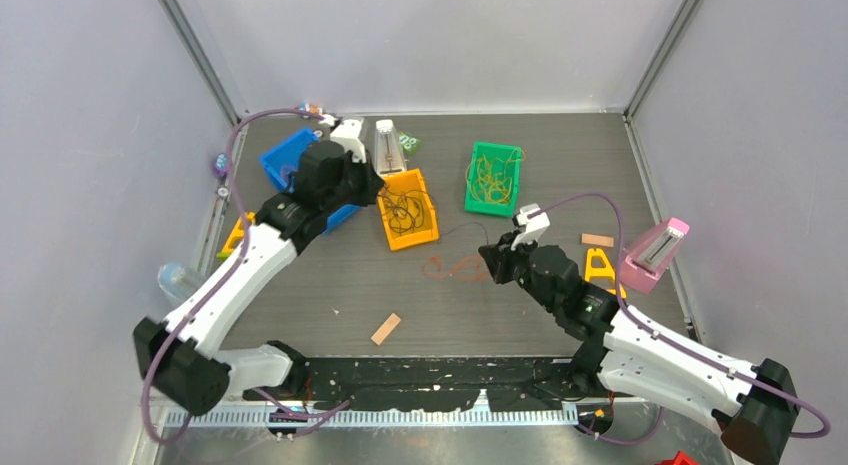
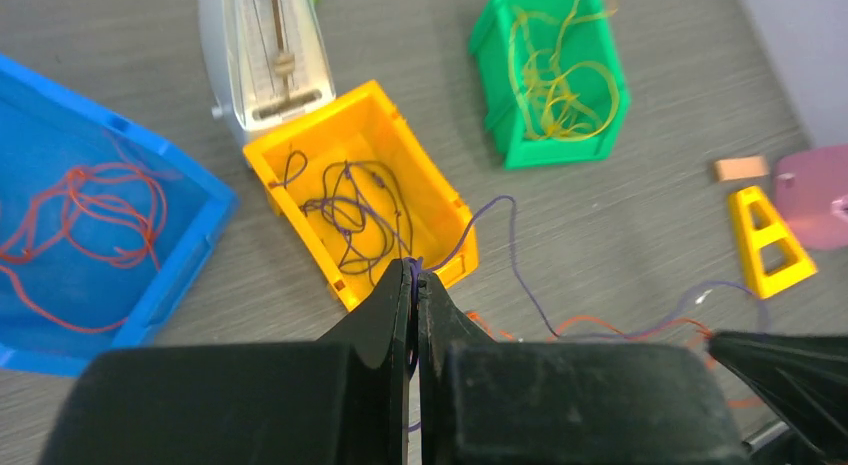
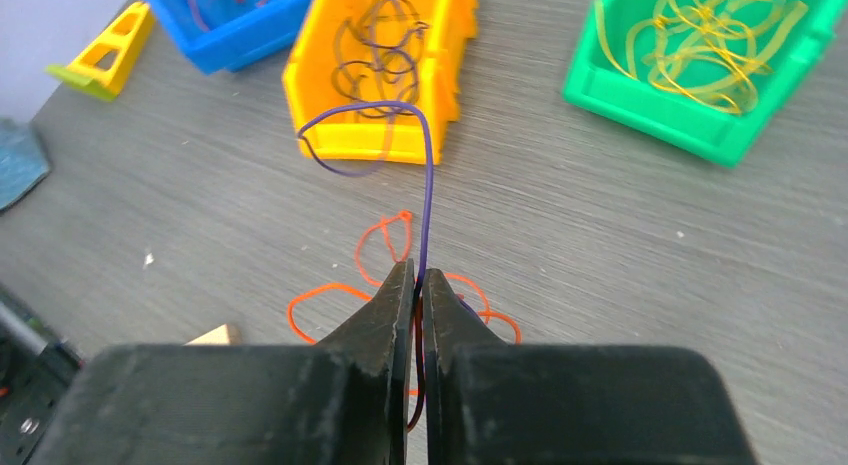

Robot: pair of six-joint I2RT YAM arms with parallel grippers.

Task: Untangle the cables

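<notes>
**Both claws pinched on what looks like one purple cable, strung between them.**

Left to right: the blue bin [image 2: 215,200] holds a loose red cable [image 2: 90,200]. The left claw [image 2: 414,270], shut tight on the purple cable [image 2: 520,275], sits high over the far left corner of the orange bin [image 2: 310,125], which holds dark cables [image 2: 350,210]. From there the strand's long axis runs rightward over the tabletop [image 1: 520,315] to the right claw [image 3: 418,275], likewise clamped on it, above an orange cable [image 3: 385,225] looped on the tabletop. The green bin [image 2: 560,150], further right and back, holds yellow cables [image 2: 555,85]. Judgement: the orange bin lies below the left claw, so that arm is nearer for the drop, and the right claw's end would need freeing first.
</notes>
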